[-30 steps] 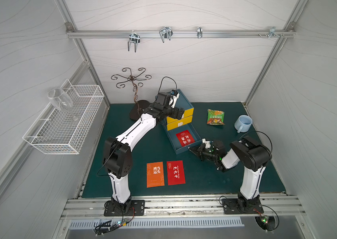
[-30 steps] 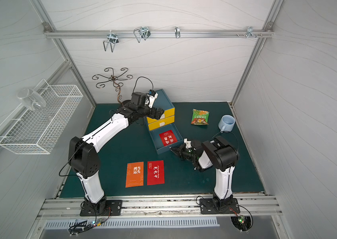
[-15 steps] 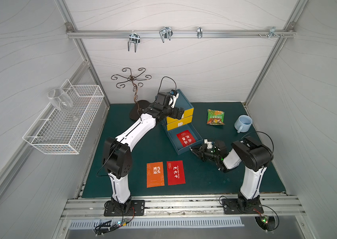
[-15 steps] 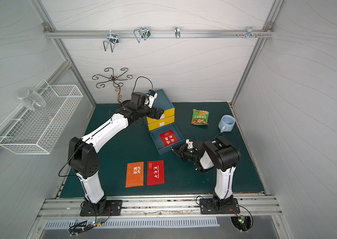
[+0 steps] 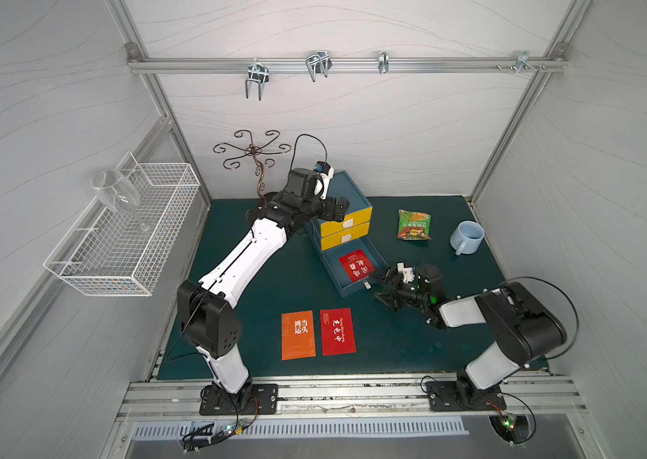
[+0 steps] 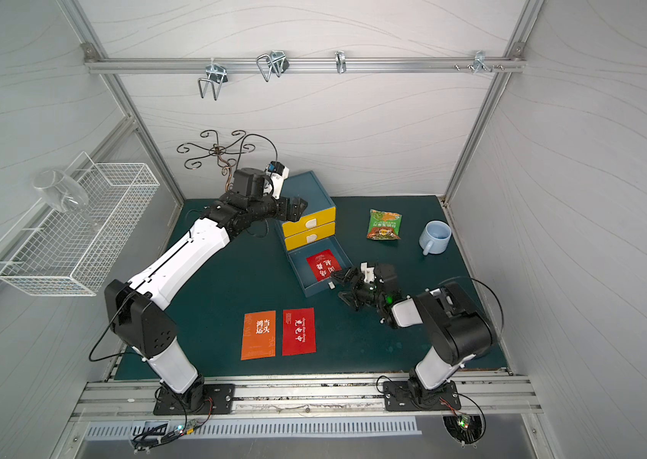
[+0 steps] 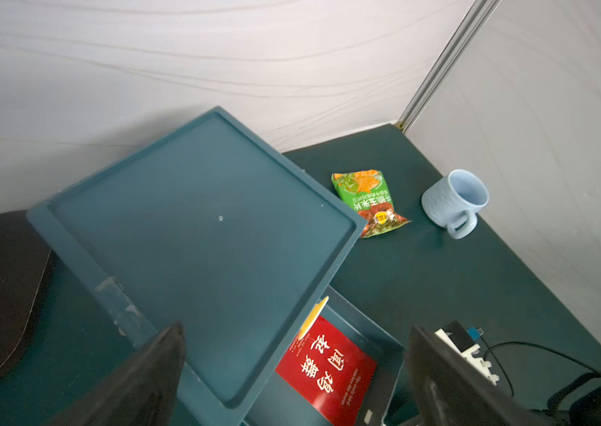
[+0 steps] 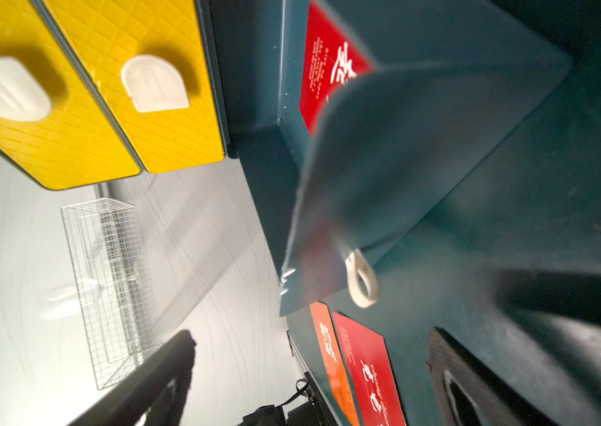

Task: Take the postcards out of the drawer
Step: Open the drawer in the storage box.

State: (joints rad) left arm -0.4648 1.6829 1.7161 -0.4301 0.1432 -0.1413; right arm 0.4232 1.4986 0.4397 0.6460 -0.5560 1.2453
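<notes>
The blue cabinet's bottom drawer (image 5: pixel 355 291) stands pulled out, and one red postcard (image 5: pixel 355 265) (image 6: pixel 324 265) lies flat inside it. An orange postcard (image 5: pixel 298 335) and a second red postcard (image 5: pixel 338 331) lie side by side on the green mat in front. My right gripper (image 5: pixel 374 284) (image 8: pixel 312 333) is open, low on the mat at the drawer's front right corner, next to its white handle (image 8: pixel 361 284). Nothing is between its fingers. My left gripper (image 5: pixel 339 210) (image 7: pixel 296 328) hovers open and empty over the cabinet top (image 7: pixel 199 206).
Two yellow drawers (image 5: pixel 343 226) above are closed. A green snack packet (image 5: pixel 414 224) and a blue mug (image 5: pixel 467 236) sit at the back right. A wire basket (image 5: pixel 127 238) with a wine glass hangs on the left wall, and a metal stand (image 5: pixel 252 159) rises to the left of the cabinet.
My right gripper's jaws have gone from shut to wide open beside the drawer front. The left arm has shifted and the postcards have stayed put.
</notes>
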